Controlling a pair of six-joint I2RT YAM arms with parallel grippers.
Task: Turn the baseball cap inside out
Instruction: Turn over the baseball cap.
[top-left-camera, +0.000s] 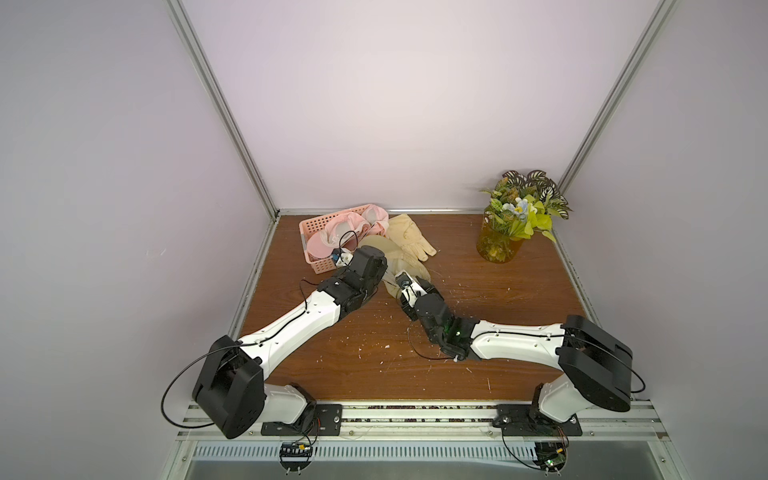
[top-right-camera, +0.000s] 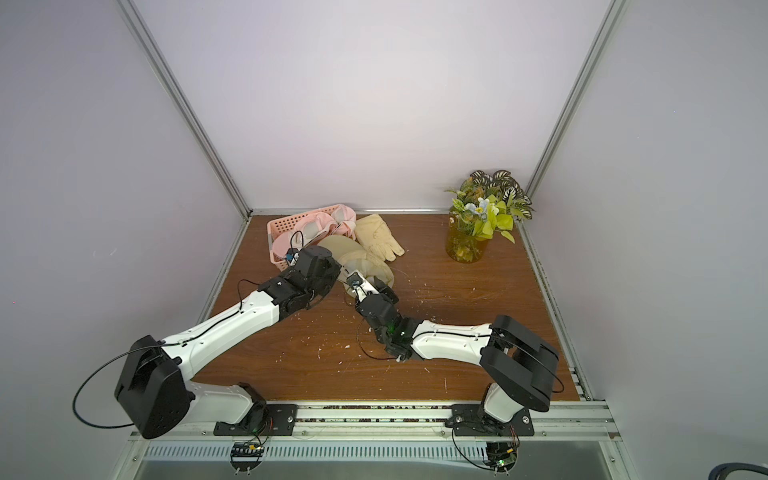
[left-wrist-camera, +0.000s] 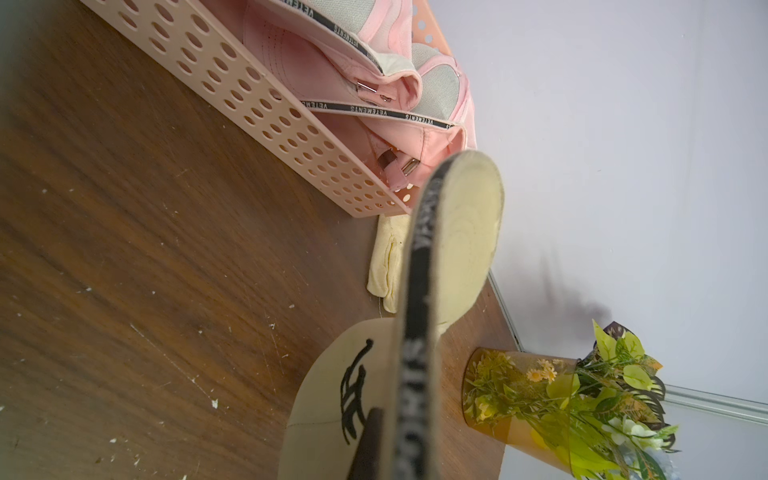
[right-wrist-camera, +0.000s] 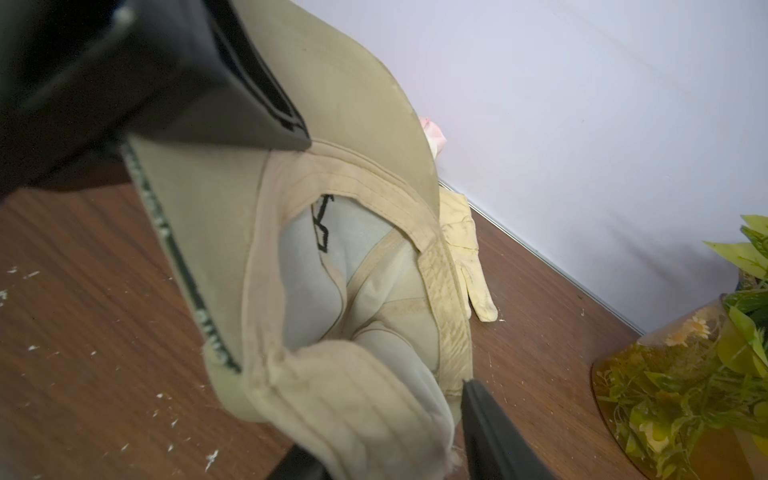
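The baseball cap (right-wrist-camera: 332, 291) is beige woven cotton with a stiff curved brim edged in black lettered tape. It is held up above the middle of the desk (top-left-camera: 457, 353), opening turned up, showing grey lining and taped seams.

The left gripper (left-wrist-camera: 374, 449) is clenched on the brim edge. The right gripper (right-wrist-camera: 395, 440) has its jaws apart, astride the crown's rear rim fabric; whether they pinch it cannot be determined.

Beyond the cap are a pink perforated plastic basket (top-left-camera: 320, 224) holding pink caps (top-left-camera: 357, 222) and a cream glove (top-left-camera: 409, 237) lying flat. An amber glass vase (top-left-camera: 498, 249) with artificial foliage stands near the far right corner, well apart. White flecks dot the scratched wood-grain surface.
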